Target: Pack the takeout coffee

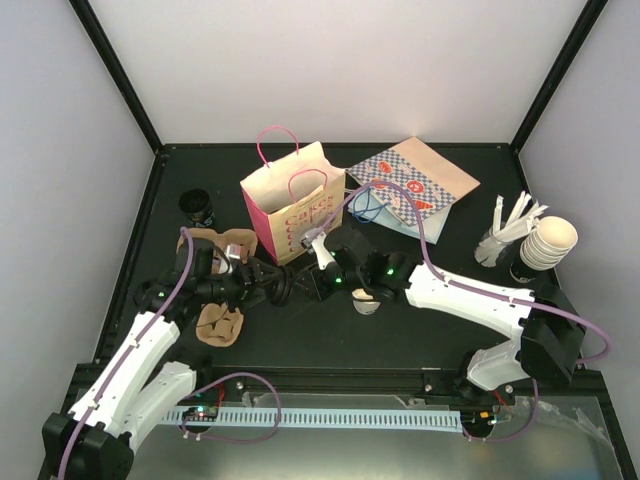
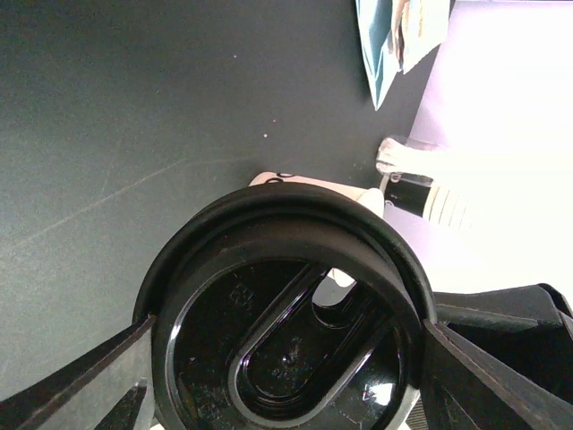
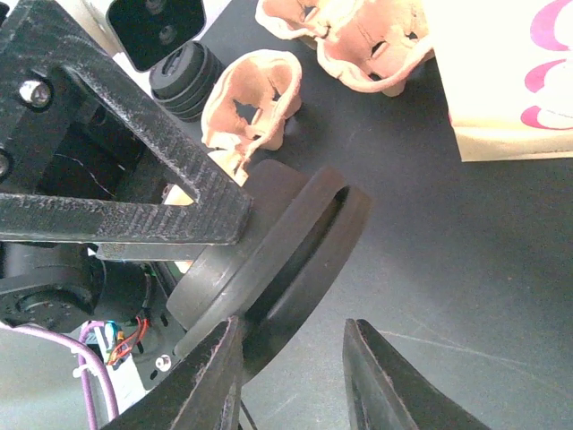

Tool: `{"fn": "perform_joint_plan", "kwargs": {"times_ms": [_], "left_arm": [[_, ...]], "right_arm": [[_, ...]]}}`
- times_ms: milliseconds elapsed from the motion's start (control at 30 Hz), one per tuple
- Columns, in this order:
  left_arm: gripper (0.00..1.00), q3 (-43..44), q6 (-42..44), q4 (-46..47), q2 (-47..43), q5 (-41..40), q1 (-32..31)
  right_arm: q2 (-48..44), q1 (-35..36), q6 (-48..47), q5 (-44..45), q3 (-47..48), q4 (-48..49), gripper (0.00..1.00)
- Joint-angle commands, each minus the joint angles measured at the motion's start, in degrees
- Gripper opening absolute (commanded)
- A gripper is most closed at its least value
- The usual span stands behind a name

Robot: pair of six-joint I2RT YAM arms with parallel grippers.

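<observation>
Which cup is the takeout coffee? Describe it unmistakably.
From the pink bag standing mid-table, come toward the arms and slightly right: the takeout coffee is there, by the right arm. It is one small white cup with dark print, unlike the nested cream stack far right or the black cup far left.

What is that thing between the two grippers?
A black lid, held by the left gripper, edge-on at the open right gripper; see right wrist view.

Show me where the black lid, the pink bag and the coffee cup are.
black lid (image 2: 286, 309): left wrist view, on its recessed centre.
pink bag (image 1: 300, 215): top external view, on its printed front face.
coffee cup (image 1: 366, 304): top external view, on its visible side beside the right arm.
</observation>
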Motion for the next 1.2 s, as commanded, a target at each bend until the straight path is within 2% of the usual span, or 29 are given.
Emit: {"fn": "perform_joint_plan", "kwargs": {"times_ms": [0, 267, 333, 567, 800, 933, 1000, 1167], "left_arm": [[0.77, 0.1, -2.2, 2.8, -0.6, 2.7, -0.3], [0.77, 0.1, -2.6, 3.3, -0.8, 2.9, -0.3], [0.77, 1.0, -0.9, 1.4, -0.7, 0.8, -0.3], [0.81, 12.2, 11.4, -20.6, 2.6, -26.3, -0.2], [0.82, 18.7, 16.4, -30.6, 8.3, -55.2, 0.4], [0.83, 20.6, 17.6, -33.7, 12.7, -69.0, 3.9], [0.82, 21.1, 18.6, -33.4, 14.8, -70.8, 8.1], [0.81, 19.9, 24.8, -27.1, 16.1, -67.3, 19.4]], "right_arm": [[0.5, 0.4, 1.1, 4.1, -0.3, -0.9, 0.34], [-1.9, 0.3, 2.0, 9.7, -3.0, -3.4, 0.34], [-2.6, 0.4, 2.3, 10.6, -3.6, -4.0, 0.34], [-8.1, 0.4, 2.5, 14.4, -6.8, -6.0, 0.34], [-14.4, 0.2, 1.4, 17.2, -8.3, -10.0, 0.34], [-18.4, 0.3, 0.3, 18.9, -8.5, -12.7, 0.34], [-20.2, 0.3, -0.3, 19.4, -8.5, -14.2, 0.34], [-22.8, 0.2, -2.0, 20.1, -7.4, -17.6, 0.34]]}}
